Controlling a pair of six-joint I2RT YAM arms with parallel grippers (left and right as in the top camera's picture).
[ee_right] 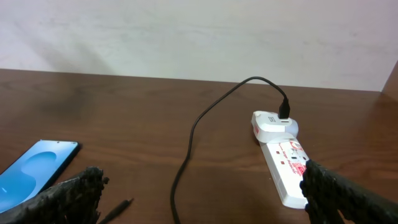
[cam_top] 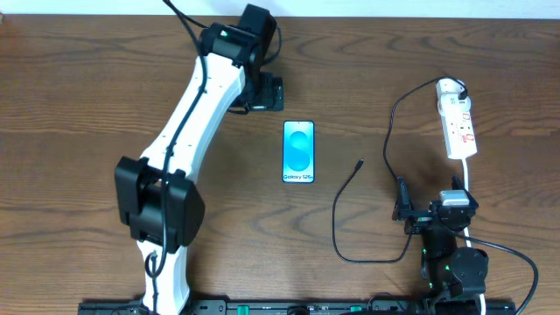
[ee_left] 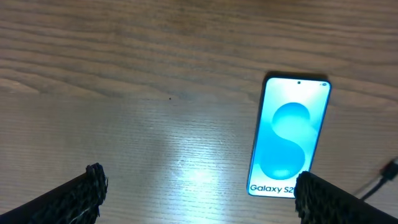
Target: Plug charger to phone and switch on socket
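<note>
The phone [cam_top: 298, 152] lies flat, screen up and lit, near the middle of the wooden table [cam_top: 87, 87], with bare wood all round it. To its right, apart from it, the small black tip [cam_top: 360, 163] of the charger [cam_top: 336, 219] rests loose on the wood, not in the phone. From there the thin black cable loops toward the near edge. It then climbs up the right side to a white adapter [cam_top: 451, 87], which sits in the far end of the socket [cam_top: 461, 131]. That white strip lies lengthwise near the right edge, red marks on its face, and a white cord [cam_top: 468, 179] trails from its near end toward the right arm.

The left gripper [ee_left: 200, 180] hangs above the table beyond the phone's far end and a little to its left. Its jaws are spread wide and hold nothing; from its own camera the phone lies toward its right finger [ee_left: 329, 202]. The right gripper [ee_right: 202, 174] sits close to the near edge, also gaping and empty. The black cable runs just beside it. The strip lies ahead and to its right, the phone ahead to its left.
</note>
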